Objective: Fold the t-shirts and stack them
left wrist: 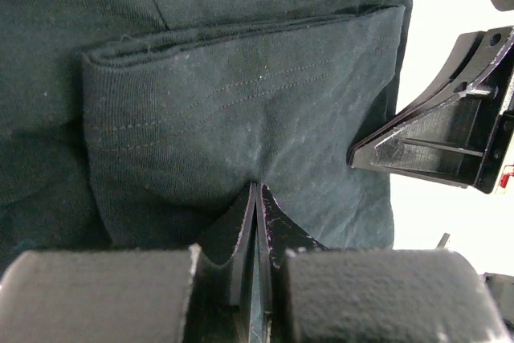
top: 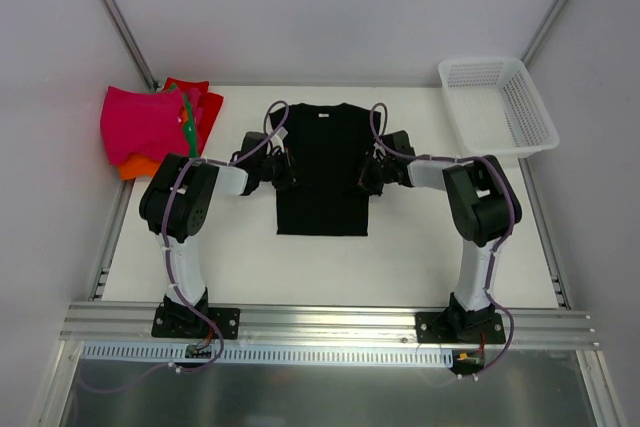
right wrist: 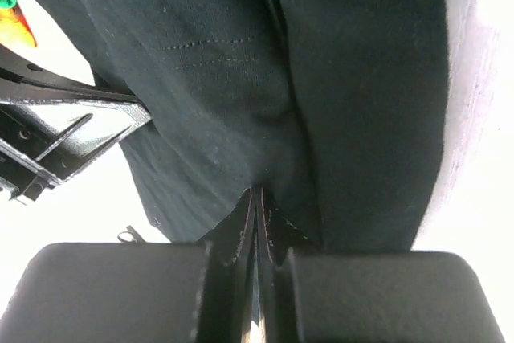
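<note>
1. The black t-shirt [top: 322, 172] lies flat in the middle of the table [top: 400, 257], collar toward the far edge, with a small white neck label [top: 322, 115] showing. Both short sleeves are folded in over the body, so the outline is a narrow rectangle.
2. The left end effector [top: 280, 169] is at the shirt's left edge, level with the sleeve. In the left wrist view its fingers are clenched together, tips on the folded sleeve [left wrist: 241, 118]. I cannot tell whether any cloth is caught between them.
3. The right end effector [top: 362, 175] mirrors it at the right edge. It is also clenched, tips against the dark cloth where a crease runs to them.
4. At the far left corner sits a pile of folded t-shirts: magenta-pink [top: 140, 122] on top, orange [top: 135, 165] beneath, red [top: 200, 97] behind, and a strip of green [top: 186, 127].
5. A white mesh basket [top: 497, 107] rests at the far right corner, well apart from the shirt.
</note>
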`<state>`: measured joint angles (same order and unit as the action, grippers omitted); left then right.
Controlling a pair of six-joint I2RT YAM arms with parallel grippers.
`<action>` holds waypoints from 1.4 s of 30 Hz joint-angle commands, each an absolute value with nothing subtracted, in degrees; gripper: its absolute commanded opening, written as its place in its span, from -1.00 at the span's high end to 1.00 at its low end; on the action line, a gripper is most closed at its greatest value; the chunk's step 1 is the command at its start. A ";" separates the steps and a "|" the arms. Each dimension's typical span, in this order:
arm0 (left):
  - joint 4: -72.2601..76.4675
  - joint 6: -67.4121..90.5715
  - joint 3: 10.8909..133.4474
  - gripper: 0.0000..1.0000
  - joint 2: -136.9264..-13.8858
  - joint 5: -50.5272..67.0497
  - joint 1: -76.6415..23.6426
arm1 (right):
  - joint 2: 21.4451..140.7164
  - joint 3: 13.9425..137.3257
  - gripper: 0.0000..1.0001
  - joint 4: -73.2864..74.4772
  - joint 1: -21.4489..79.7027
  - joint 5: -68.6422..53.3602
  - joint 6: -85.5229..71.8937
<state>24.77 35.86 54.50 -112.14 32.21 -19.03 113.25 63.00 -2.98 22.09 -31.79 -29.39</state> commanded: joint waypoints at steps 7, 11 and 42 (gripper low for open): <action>20.49 37.35 44.22 1.00 -101.87 26.29 -20.82 | 107.23 58.01 0.99 4.22 24.60 -23.47 -27.16; 19.34 39.02 38.95 1.00 -98.27 24.35 -23.54 | 104.16 54.24 0.99 5.36 26.19 -21.10 -27.33; 2.29 41.49 33.47 -0.22 -73.49 8.27 -36.21 | 89.56 57.28 0.91 17.93 33.84 -12.82 -18.91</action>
